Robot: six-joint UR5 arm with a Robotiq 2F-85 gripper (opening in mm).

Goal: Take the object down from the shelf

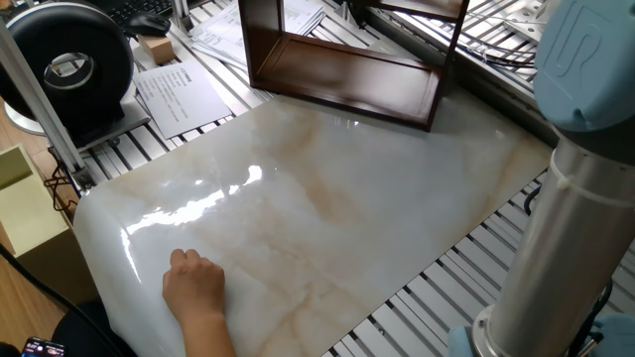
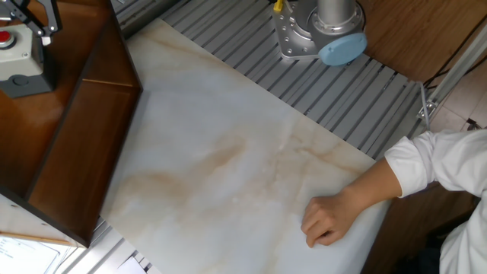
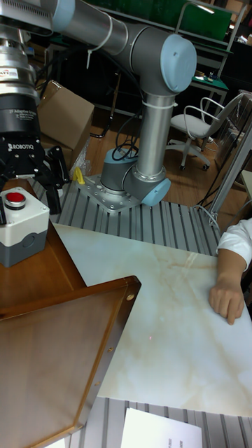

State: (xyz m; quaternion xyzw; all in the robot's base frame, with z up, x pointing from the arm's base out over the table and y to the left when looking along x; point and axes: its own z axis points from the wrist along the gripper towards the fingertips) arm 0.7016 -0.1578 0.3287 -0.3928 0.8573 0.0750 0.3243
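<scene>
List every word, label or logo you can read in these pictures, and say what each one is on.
"ROBOTIQ": on the black body of the claw.
"UR": logo on the robot arm, on its pale blue cap, partly cut off.
Sticker on the wrist above the claw: too blurred to read.
Printed sheets: text too small to read.
</scene>
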